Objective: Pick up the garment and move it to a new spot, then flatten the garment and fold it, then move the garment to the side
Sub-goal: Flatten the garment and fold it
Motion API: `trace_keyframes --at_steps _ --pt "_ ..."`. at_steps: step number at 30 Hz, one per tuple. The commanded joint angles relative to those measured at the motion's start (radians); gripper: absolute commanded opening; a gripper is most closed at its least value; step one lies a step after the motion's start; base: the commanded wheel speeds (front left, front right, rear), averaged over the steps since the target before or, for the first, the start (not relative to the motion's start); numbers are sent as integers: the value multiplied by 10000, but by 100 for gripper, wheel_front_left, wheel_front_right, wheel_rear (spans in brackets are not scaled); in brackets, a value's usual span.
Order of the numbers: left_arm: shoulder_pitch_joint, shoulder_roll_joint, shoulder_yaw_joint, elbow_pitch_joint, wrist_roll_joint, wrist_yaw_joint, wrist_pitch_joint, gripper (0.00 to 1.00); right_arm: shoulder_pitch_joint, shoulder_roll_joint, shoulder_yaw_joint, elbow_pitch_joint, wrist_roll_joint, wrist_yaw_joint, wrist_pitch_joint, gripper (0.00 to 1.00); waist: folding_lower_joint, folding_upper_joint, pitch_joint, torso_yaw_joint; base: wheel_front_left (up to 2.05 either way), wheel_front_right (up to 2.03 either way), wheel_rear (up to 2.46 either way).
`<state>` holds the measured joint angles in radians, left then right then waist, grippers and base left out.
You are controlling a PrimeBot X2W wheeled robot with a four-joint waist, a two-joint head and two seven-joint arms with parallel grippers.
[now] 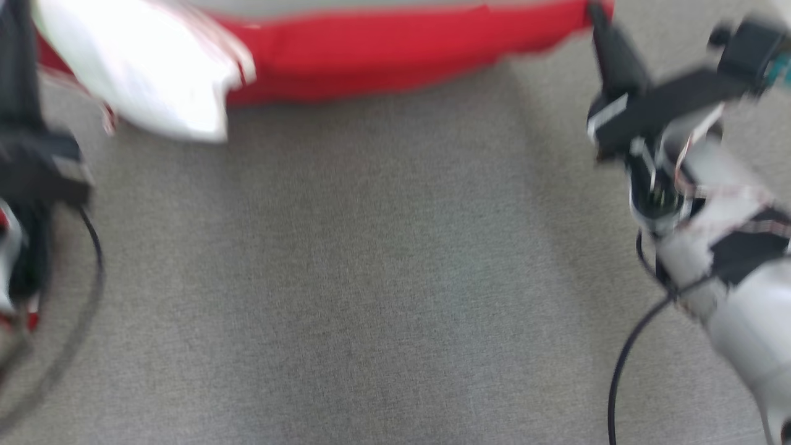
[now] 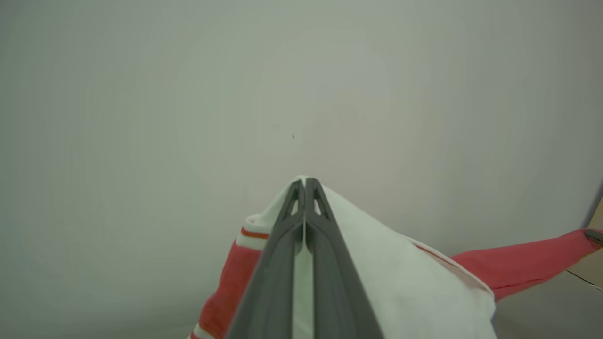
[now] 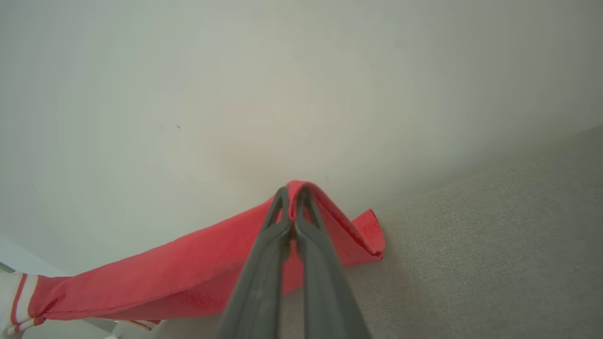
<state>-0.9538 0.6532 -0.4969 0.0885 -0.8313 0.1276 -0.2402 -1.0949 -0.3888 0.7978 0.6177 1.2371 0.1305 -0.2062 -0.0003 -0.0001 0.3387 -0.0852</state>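
The left gripper (image 2: 305, 184) is clenched, its two dark fingers pressed together along their length with a fold of white cloth pinched between the tips. The right gripper (image 3: 293, 194) is likewise closed tight, gripping a red edge that bends over its fingertips.

Both hold the same garment (image 1: 383, 49), red with a white section (image 1: 148, 68) at one end. It is drawn out between the two grippers, so its long axis runs left to right across the top of the head view; the white end points to the robot's left and the red end to its right, where the right gripper's finger meets it. In the left wrist view the white cloth drapes down from the fingertips, with a red-striped band beside it and a red stretch leading off to the right. In the right wrist view the red cloth slopes away to the lower left, ending in a white band with red stripes.

Below the garment lies a grey fabric surface (image 1: 371, 278); the head view is blurred, so whether the lower edge touches it cannot be told. Behind the cloth in both wrist views is a pale backdrop (image 2: 188, 94), possibly a wall. A black cable (image 1: 623, 364) hangs by the right forearm.
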Motion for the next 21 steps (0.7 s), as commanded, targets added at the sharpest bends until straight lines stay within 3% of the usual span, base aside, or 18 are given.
trace_keyframes --at_steps 1,6,10,16,21 --pt "904 149 61 -491 -150 263 -92 0 622 -197 146 -235 172 5 -85 0 3 1 -609 -72 0 0 0" --pt "3624 8 638 -2265 -428 1285 -212 0 2297 -778 367 -995 557 5 -344 0 3 1 -1115 38 0 0 0" --pt "5158 -516 1072 -3074 -458 1622 -248 0 3288 -1049 315 -1380 617 5 -494 0 3 1 -1338 182 0 0 0" --pt "6805 -1479 1626 -3449 -25 1550 -235 0 4338 -1138 163 -1796 478 5 -584 0 3 1 -1557 310 0 0 0" --pt "8252 -2613 2067 -3404 318 1203 -237 0 5415 -1176 -102 -2025 167 5 -606 0 3 1 -1831 422 0 0 0"
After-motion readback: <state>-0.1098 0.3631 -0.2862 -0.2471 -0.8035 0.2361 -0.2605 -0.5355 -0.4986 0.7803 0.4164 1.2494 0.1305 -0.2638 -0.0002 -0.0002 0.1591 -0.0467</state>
